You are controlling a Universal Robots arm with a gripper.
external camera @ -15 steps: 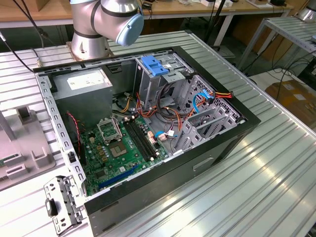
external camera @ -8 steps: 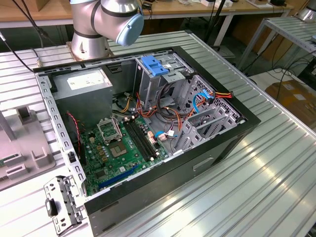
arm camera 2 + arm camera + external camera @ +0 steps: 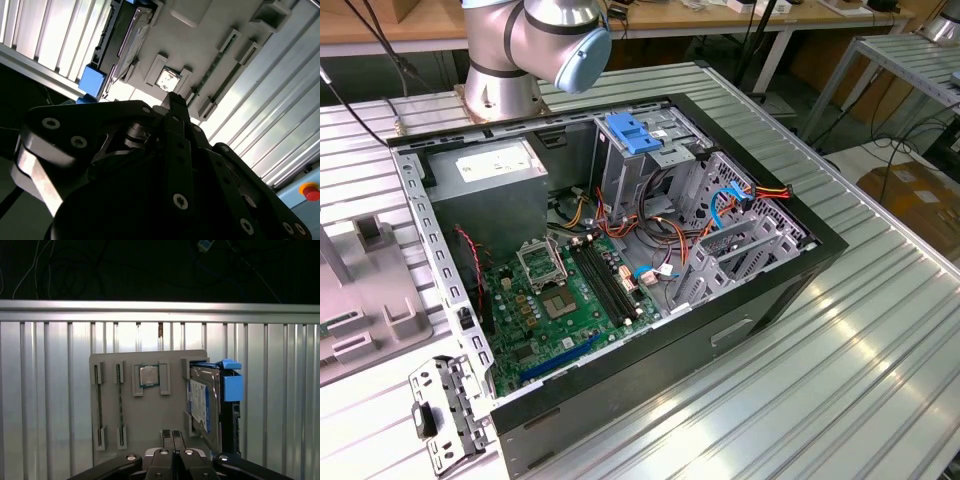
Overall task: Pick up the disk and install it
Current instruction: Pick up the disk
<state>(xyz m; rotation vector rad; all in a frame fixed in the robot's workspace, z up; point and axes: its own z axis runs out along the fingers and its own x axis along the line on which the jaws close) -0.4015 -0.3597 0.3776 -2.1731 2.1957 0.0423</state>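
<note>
Presently, in the first wrist view, the gripper [image 3: 172, 434] is seen closed, with its fingertips pressed together and nothing held between them. It is positioned over a grey holder plate [image 3: 150, 420] that is laid on the ribbed metal surface [image 3: 50, 390]. The disk [image 3: 202, 405] is stood on edge in a slot of that plate, off to one side of the gripper and apart from it. A light-blue rail [image 3: 232, 387] is fitted on the side turned away from the gripper. A processor chip [image 3: 149, 375] is seated in a recess ahead of the gripper.

A grey holder plate [image 3: 145, 425] lies on the ribbed worktop [image 3: 50, 390]. The disk [image 3: 202, 402] stands on edge in it, near a processor chip [image 3: 148, 375]. The claw [image 3: 173, 432], fingers together, hangs over the plate.
</note>
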